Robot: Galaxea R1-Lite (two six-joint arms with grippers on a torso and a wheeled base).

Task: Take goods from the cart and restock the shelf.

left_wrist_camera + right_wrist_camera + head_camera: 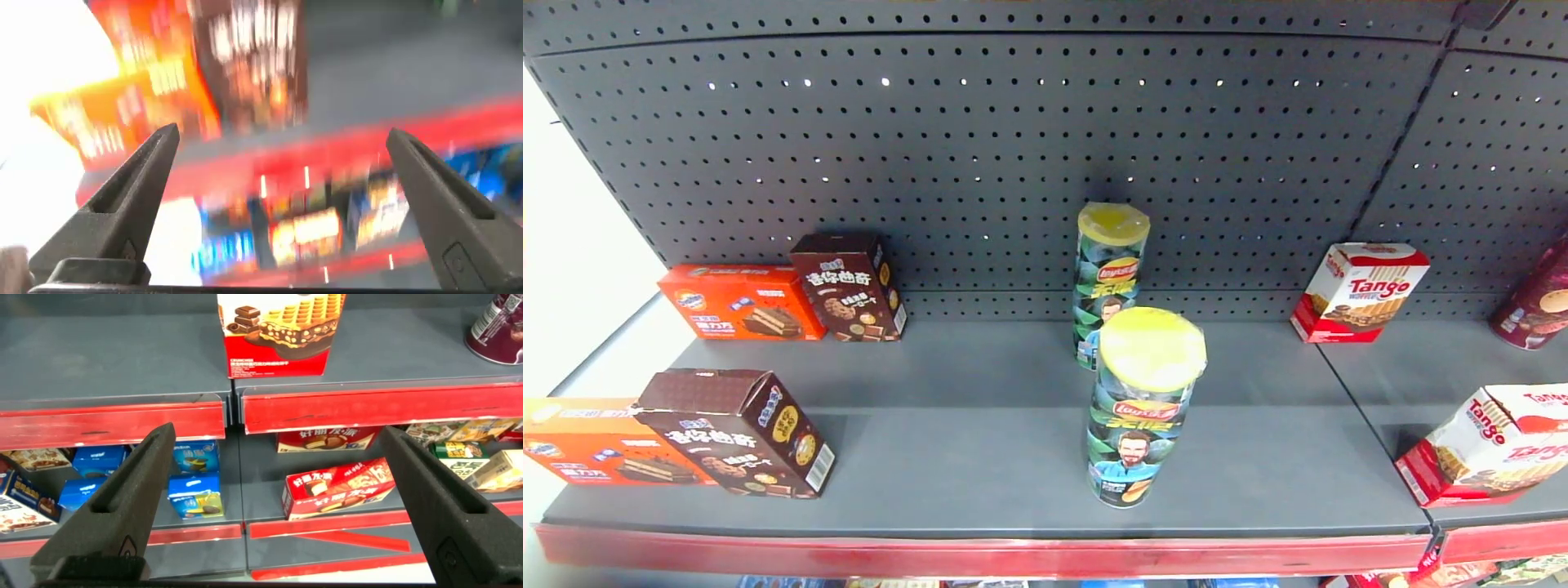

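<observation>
The grey metal shelf point(980, 441) with its red front strip point(980, 557) and perforated dark back panel point(980, 163) was only thinly stocked. Two tall cylindrical chip cans with yellow lids stood upright in the middle, the front can point(1143, 408) near the edge and the rear can point(1109, 278) close to the back panel, one behind the other as a retail row would be faced. To the left, a flat orange cake box point(739, 302) and a dark brown cookie box point(849, 286) sat at the back. A second orange box point(580, 441) and a second brown cookie box point(735, 433) sat at the front, side by side and touching. On the neighbouring bay to the right were a red-and-white wafer box point(1360, 290) at the back, another wafer box point(1486, 445) at the front and a dark red can point(1539, 298) at the far edge. The wide bare gaps between these groups looked like the places meant for new stock. The left gripper point(282, 129) had its claw spread wide with nothing in it, facing the shelf's front edge by the orange and brown boxes, though that view was smeared. The right gripper point(276, 427) was likewise spread and empty, low before the wafer bay, where lower shelves held red snack cartons point(335, 486) and blue packs point(192, 478). With both claws empty, the likely step in hand was fetching another item for the shelf.
</observation>
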